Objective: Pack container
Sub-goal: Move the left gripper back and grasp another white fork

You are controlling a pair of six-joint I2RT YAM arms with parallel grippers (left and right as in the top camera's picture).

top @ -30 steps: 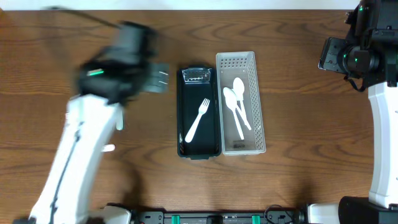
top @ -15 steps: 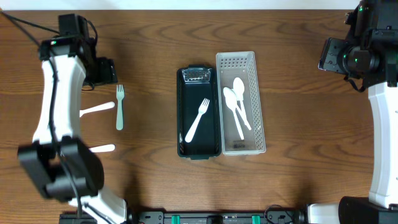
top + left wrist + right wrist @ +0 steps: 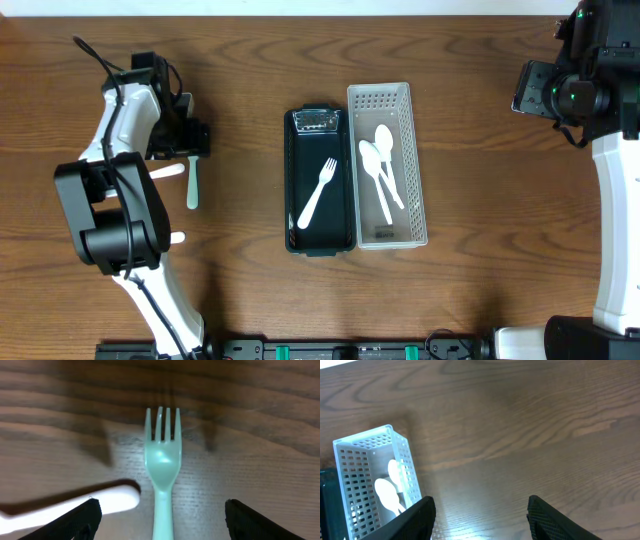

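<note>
Running near-to-far, the green fork (image 3: 162, 467) lies tines at its far end.

Robotics lab: robot arm (image 3: 615, 220), wooden table (image 3: 480, 300)

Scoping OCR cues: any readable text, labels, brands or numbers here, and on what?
None readable in any view.
Shiny patch at the top end of the black container: too small to tell whether it carries print.
Green fork, white basket: no markings.
</note>
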